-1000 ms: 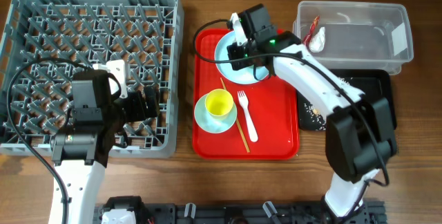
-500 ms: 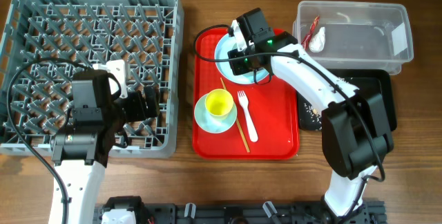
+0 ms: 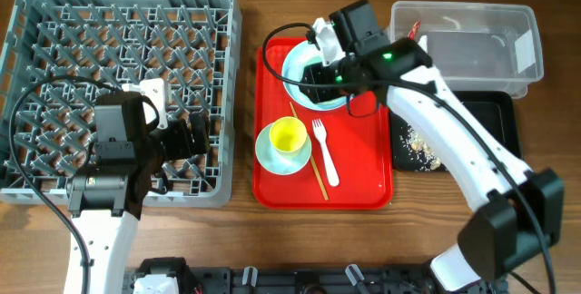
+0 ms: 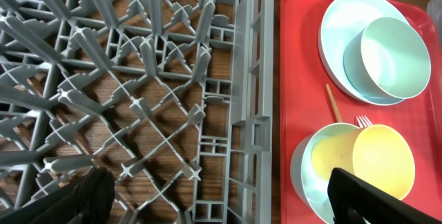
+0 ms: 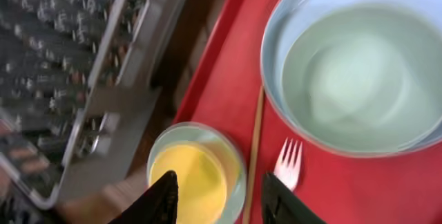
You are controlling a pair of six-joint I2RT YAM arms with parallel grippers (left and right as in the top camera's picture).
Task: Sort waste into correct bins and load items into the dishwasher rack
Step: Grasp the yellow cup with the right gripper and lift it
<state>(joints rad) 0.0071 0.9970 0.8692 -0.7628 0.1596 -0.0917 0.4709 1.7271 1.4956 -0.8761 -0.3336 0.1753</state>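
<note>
right arm (image 3: 449, 126) swung nearer the clear tub (image 3: 472, 44), wrist now over the tub's left end and hiding the white scrap there, elbow drawn further from the tub, crumbs (image 3: 419, 145) on the black tray (image 3: 502, 117) beside the tub newly uncovered

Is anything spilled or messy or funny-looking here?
Nothing looks spilled or broken. The only messy bit is the crumbs, and they lie inside the black tray, not on the table. The yellow cup stands in a bowl on the red tray, which looks tidy.
</note>
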